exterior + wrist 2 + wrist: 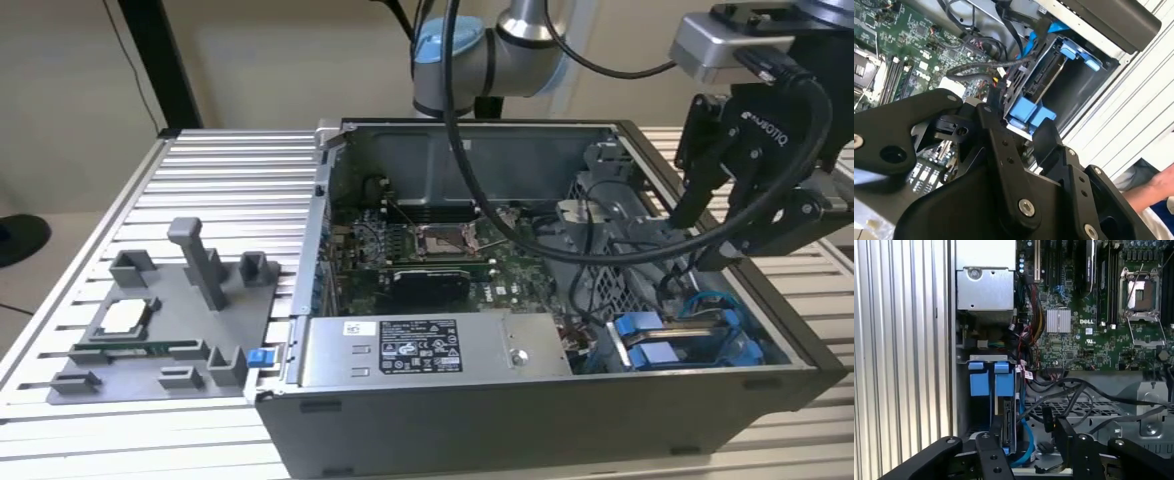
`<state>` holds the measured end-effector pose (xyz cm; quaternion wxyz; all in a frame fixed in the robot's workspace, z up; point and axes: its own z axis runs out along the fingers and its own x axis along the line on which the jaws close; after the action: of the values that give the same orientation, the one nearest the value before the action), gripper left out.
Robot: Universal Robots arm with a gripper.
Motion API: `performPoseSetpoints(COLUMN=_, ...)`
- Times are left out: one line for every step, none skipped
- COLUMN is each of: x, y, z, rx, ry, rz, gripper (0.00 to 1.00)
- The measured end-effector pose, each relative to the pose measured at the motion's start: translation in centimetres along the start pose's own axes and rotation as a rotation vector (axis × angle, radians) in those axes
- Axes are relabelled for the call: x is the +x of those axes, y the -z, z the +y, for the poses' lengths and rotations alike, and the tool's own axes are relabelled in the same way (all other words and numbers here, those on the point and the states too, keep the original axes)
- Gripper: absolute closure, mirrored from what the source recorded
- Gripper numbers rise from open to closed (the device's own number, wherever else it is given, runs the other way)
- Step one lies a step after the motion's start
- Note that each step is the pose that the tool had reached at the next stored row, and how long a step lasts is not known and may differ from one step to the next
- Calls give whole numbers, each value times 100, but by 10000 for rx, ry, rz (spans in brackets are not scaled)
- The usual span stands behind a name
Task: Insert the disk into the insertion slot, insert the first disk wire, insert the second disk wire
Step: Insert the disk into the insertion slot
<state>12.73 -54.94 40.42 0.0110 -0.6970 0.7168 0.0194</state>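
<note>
Gripper (1024, 432), spread and empty, hovers over the computer case's (534, 405) corner. Disk (1009, 420) stands edgewise directly below, along the wall.

The arm (527, 65) is a round silver-grey tube with a light blue cap (438, 42) on its joint, and thick black cables (451, 110) hang from it in long loops. The gripper (714, 235) is all black, with small white letters (765, 128) on its side and a silver-grey box (721, 45) on top of it. Its fingers (1004, 150) are flat black bars joined with little shiny silver screws (1026, 207), and more black bars with round holes sit behind them.
</note>
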Motion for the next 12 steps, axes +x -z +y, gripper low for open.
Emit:
performPoseSetpoints(x=-19, y=-18, z=2, rx=22, ry=1, rz=1, gripper=0)
performPoseSetpoints(x=-35, y=-37, z=3, rx=30, ry=2, rz=0, gripper=0)
performPoseSetpoints(x=-49, y=-55, z=3, rx=33, ry=4, rz=0, gripper=0)
performPoseSetpoints(x=-60, y=-74, z=4, rx=36, ry=4, rz=1, gripper=0)
performPoseSetpoints(x=-67, y=-87, z=5, rx=36, ry=2, rz=-2, gripper=0)
performPoseSetpoints(x=-67, y=-88, z=5, rx=36, ry=2, rz=-1, gripper=0)
performPoseSetpoints(x=-67, y=-88, z=5, rx=36, ry=2, rz=-1, gripper=0)
performPoseSetpoints(x=-67, y=-88, z=4, rx=36, ry=2, rz=0, gripper=0)
performPoseSetpoints(x=-68, y=-88, z=5, rx=36, ry=2, rz=1, gripper=0)
performPoseSetpoints(x=-68, y=-88, z=5, rx=36, ry=2, rz=0, gripper=0)
performPoseSetpoints(x=-68, y=-89, z=5, rx=36, ry=2, rz=0, gripper=0)
performPoseSetpoints(x=-68, y=-89, z=5, rx=36, ry=2, rz=0, gripper=0)
